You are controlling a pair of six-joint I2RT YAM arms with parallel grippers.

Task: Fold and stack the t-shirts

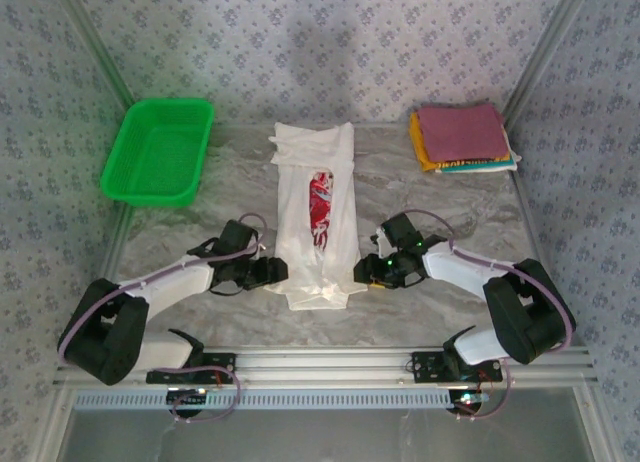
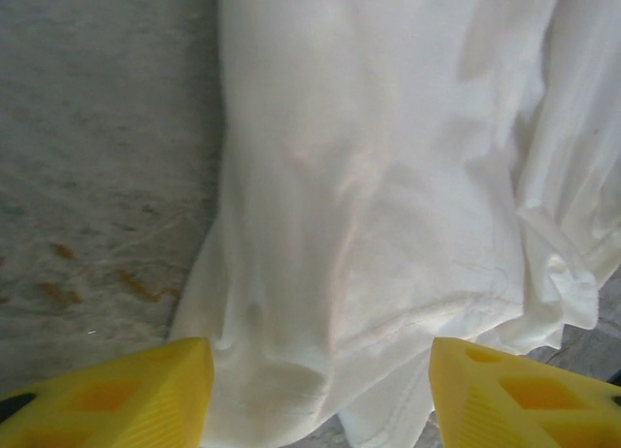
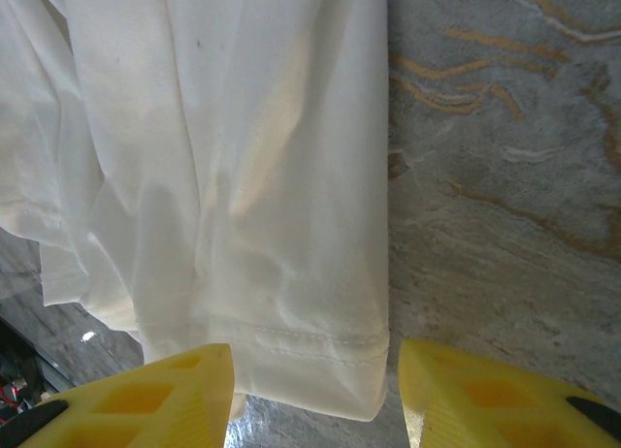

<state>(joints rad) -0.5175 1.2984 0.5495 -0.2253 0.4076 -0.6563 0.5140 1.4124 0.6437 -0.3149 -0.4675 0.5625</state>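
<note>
The white t-shirt (image 1: 300, 182) lies down the middle of the table (image 1: 420, 192) as a narrow lengthwise strip, its red-and-black graphic (image 1: 320, 207) showing in the fold; that shape suggests the sides are already turned in and the crosswise fold is what remains. The finished shirts, a maroon-topped stack (image 1: 462, 132), sit at the upper right of the top view, and the green basket (image 1: 160, 157) at the upper left.

The left gripper (image 1: 272, 272) and right gripper (image 1: 366, 272) flank the strip's lower end, one at each corner, probably so that both corners can be lifted together and the hem carried up evenly.

In the left wrist view the left gripper (image 2: 320, 400) is spread wide, its yellow fingers (image 2: 116, 390) at the bottom corners of the frame with loose cloth between them and nothing pinched; the right gripper (image 3: 315, 395) is likewise parted, one of its fingers (image 3: 495, 390) over bare marble just outside the shirt's side edge, the stitched hem (image 3: 320, 346) lying between the two.

Room to move looks good; bare table runs along both sides of the strip, well apart from stack and basket. The lower hem lies near the table's bottom edge, so a clean pinch there needs care.
</note>
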